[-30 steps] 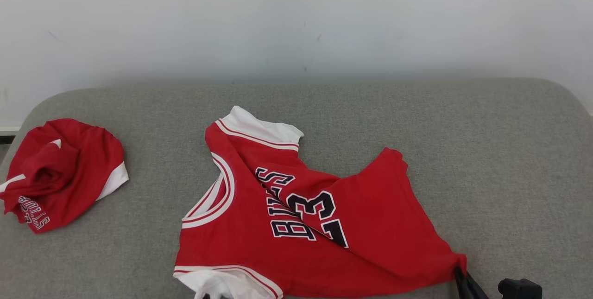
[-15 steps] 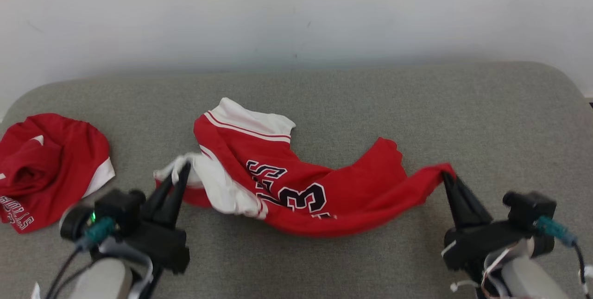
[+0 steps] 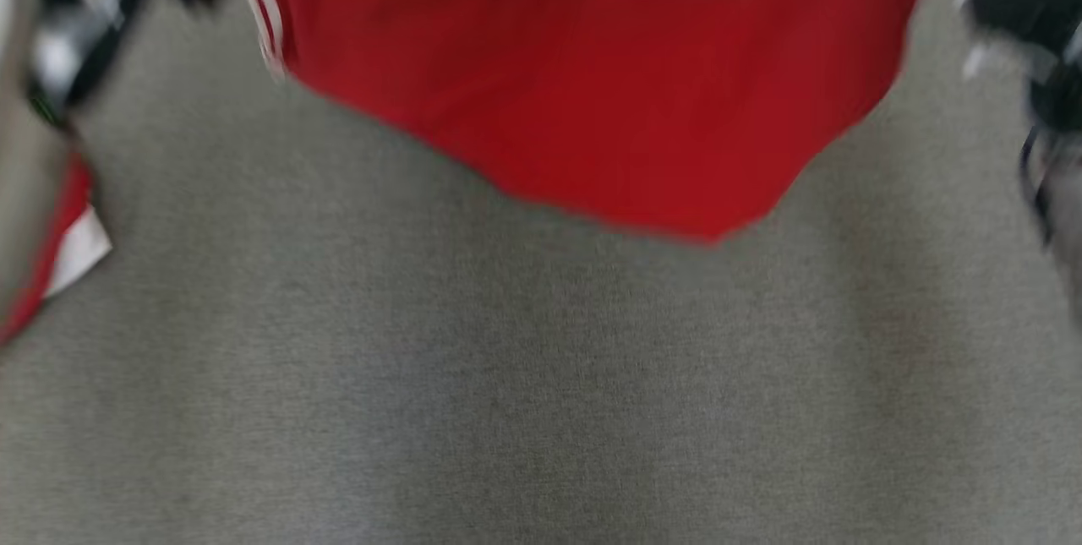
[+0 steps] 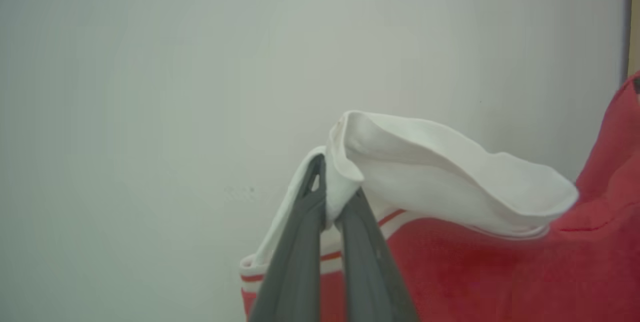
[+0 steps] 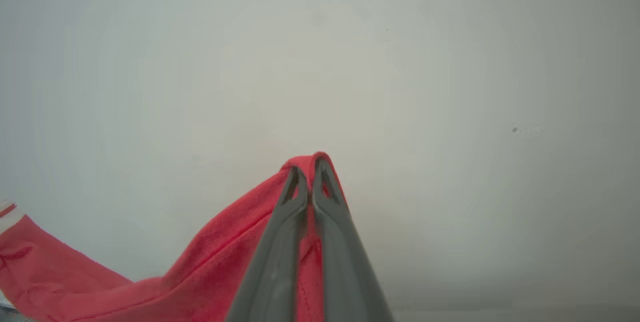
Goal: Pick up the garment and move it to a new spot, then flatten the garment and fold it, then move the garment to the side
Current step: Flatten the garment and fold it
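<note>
The garment (image 3: 592, 80), lying on the grey padded surface (image 3: 507, 376) a second ago, now hangs above it. Left pincer (image 4: 327, 197) clenches its white sleeve edge, right pincer (image 5: 310, 177) a red corner. Lift judged achieved; relocation outstanding.

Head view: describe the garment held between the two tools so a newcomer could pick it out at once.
Start from the grey padded surface; above it a red jersey hangs stretched between both tools. The left tool pinches its white-banded edge, the right tool a plain red corner. Unlike it, the other red garment lies on the surface at the far left.
</note>
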You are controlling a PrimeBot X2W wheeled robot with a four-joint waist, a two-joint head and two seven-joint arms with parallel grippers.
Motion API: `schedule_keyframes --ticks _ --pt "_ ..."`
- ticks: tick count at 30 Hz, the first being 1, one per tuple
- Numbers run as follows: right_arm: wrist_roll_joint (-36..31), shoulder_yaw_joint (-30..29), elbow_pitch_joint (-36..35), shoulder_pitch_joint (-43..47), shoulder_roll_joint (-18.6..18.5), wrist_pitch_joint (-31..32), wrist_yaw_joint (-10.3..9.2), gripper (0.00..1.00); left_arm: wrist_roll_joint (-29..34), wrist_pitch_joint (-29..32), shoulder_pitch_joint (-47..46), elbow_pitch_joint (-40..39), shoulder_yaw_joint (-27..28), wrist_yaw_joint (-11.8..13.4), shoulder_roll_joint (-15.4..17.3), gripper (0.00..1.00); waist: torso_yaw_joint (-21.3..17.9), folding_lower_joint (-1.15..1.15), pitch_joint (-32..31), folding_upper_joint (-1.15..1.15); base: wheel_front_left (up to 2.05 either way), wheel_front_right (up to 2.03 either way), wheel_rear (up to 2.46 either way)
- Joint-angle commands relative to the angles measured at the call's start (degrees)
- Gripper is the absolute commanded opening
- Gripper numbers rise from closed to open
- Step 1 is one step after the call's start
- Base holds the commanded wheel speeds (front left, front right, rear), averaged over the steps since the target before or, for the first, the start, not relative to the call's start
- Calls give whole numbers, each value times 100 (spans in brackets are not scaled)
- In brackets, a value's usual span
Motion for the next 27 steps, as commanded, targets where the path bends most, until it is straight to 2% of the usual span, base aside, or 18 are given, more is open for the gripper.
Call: schedule_keyframes --ticks 1,3,6,12,14,19,27 --pt "45 -83 84 -517 8 117 -16 0 -58 49 -590 123 -73 19 83 0 -220 -2 1192 -1 0 0 0" --pt "18 -209 287 -1289 60 309 -16 0 -73 75 -1435 327 -273 18 154 0 -294 -2 1503 -1 0 0 0" --pt "-77 -431 701 -2386 154 450 -16 0 -225 65 -2557 758 -473 18 84 0 -397 -2 1852 -1 0 0 0" --pt "-513 -440 1544 -4044 265 328 -16 0 -502 -146 -4293 1678 -715 19 -93 0 -577 -2 2195 -1 0 0 0" --pt "-647 -356 1975 -4606 268 256 -15 0 -569 -196 -4875 2077 -991 18 -133 0 -609 -2 2255 -1 0 0 0" --pt "-843 -231 2591 -5279 194 130 -16 0 -686 -305 -5622 2713 -1274 19 -213 0 -638 -2 2302 -1 0 0 0" --pt "-826 -62 3280 -5755 318 -44 -15 0 -937 -495 -6078 3358 -1567 18 -405 0 -663 -2 2345 -1 0 0 0"
